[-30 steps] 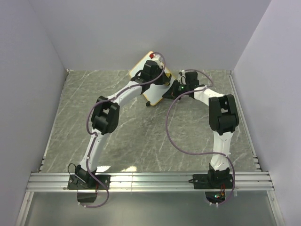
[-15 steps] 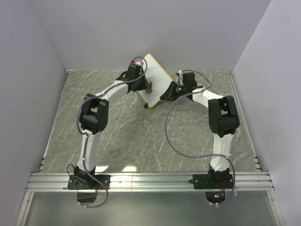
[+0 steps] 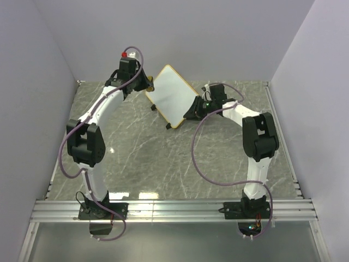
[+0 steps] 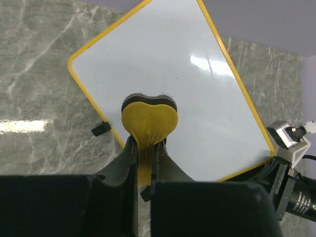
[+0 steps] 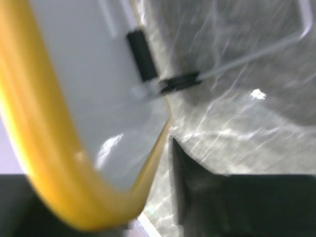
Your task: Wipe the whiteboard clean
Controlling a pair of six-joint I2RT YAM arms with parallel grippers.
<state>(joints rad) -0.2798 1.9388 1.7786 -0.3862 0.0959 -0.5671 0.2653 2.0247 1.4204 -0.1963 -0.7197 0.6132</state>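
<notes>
The whiteboard [image 3: 172, 95] has a yellow frame and stands tilted up at the back of the table, and its face shows no marks. In the left wrist view the whiteboard [image 4: 187, 79] is white and glossy. My left gripper [image 3: 146, 84] is just off the board's left edge, well above the table. My left gripper [image 4: 144, 144] is shut on a yellow heart-shaped eraser [image 4: 149, 117] with a black felt face. My right gripper [image 3: 191, 112] is opening at the board's lower right corner. In the blurred right wrist view my right gripper [image 5: 123, 173] is around the yellow frame [image 5: 44, 148].
The grey marble table [image 3: 163, 158] is walled at the back and both sides. A metal rail [image 3: 174, 208] runs along the near edge. The board's black feet [image 3: 153, 108] rest on the table. A thin wire stand [image 5: 256, 49] shows behind the board.
My left arm has swung left off the board's face, still holding the eraser, so the whole board now shows. The right gripper has stayed at the board's corner.
</notes>
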